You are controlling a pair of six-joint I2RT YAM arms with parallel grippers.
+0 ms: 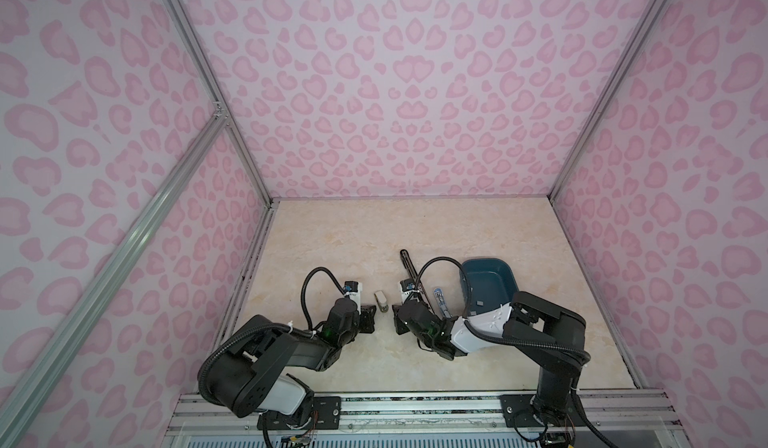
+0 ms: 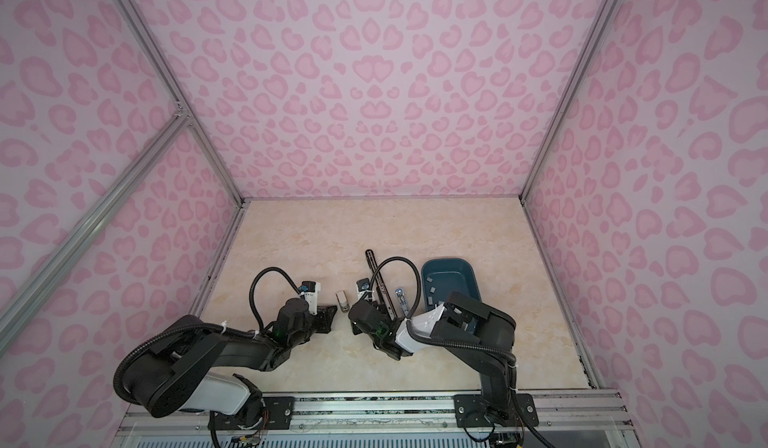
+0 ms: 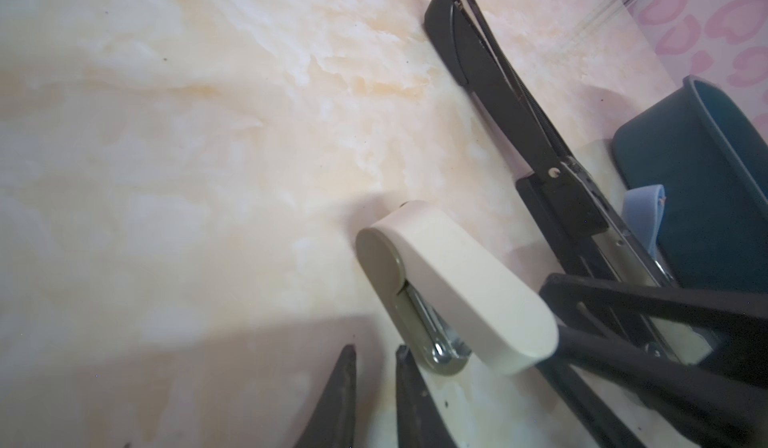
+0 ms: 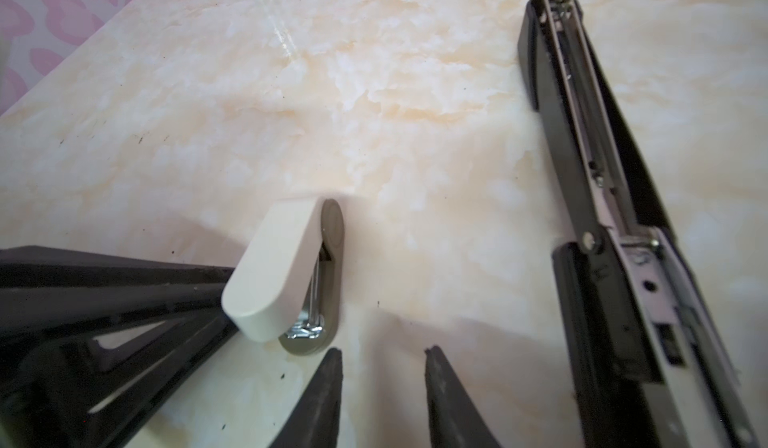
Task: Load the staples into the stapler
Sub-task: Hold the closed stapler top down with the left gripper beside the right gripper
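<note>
On the counter (image 1: pixel 415 234), between the left tool (image 3: pixel 376 352), slightly open, and the right tool (image 4: pixel 384 352), spread apart, sat a cream stapler (image 1: pixel 381 302).

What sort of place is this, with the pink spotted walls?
Probably a robot test booth: two robot arms bolted to a metal rail, pink panels boxing in a tabletop, staplers laid out.

Both top views have even, soft light and are sharp, with the walls (image 1: pixel 374 93) bent at the edges. Wrist views are hazy, near parts blurred, with soft shadows and one glare streak on the worktop (image 4: pixel 374 93).
</note>
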